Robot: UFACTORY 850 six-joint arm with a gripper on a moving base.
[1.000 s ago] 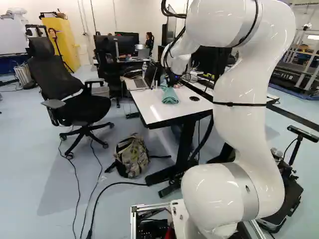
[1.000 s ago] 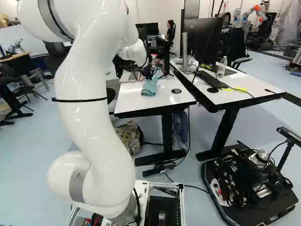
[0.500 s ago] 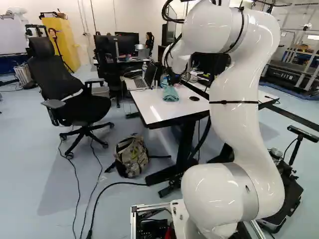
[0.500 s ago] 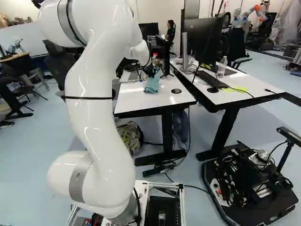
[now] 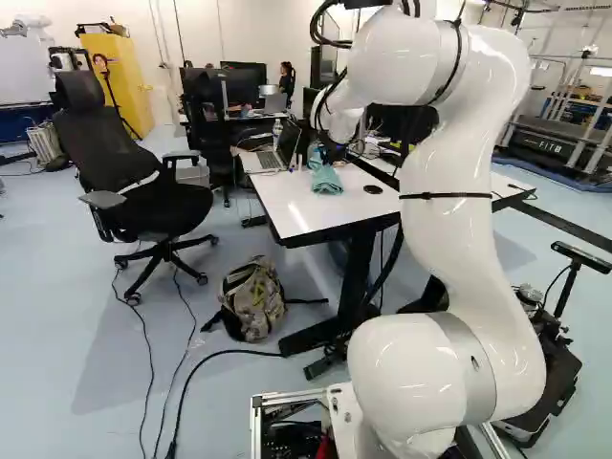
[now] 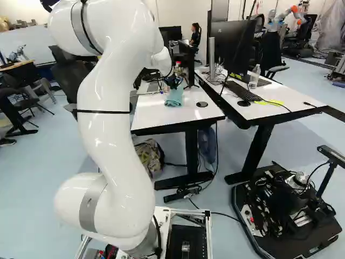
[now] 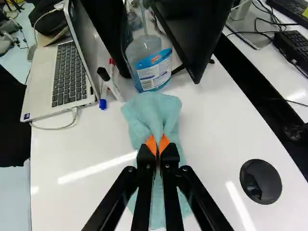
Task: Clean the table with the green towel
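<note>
In the right base view my gripper [image 6: 173, 82] is over the far part of the white table [image 6: 186, 114], just above the green towel [image 6: 174, 97]. The wrist view has the gripper [image 7: 158, 147] shut on the green towel [image 7: 153, 109], its orange pads pinching a raised fold. The cloth lies on the tabletop [image 7: 211, 125], bunched ahead of the fingers and spreading beneath them. Part of it is hidden under the gripper. The towel [image 5: 326, 180] also shows on the table in the left base view.
Ahead of the towel stand a spray bottle [image 7: 153, 62] and a dark monitor [image 7: 185, 33]. Markers [image 7: 109, 84] and an open laptop [image 7: 60, 79] are beside them. A round black desk insert [image 7: 261, 181] is on the gripper's other side. A backpack [image 5: 252, 298] lies on the floor.
The arm has drawn in and its upper part has shifted, mostly during the first half second. The gripper and towel have moved slightly over the table. The base has not moved.
</note>
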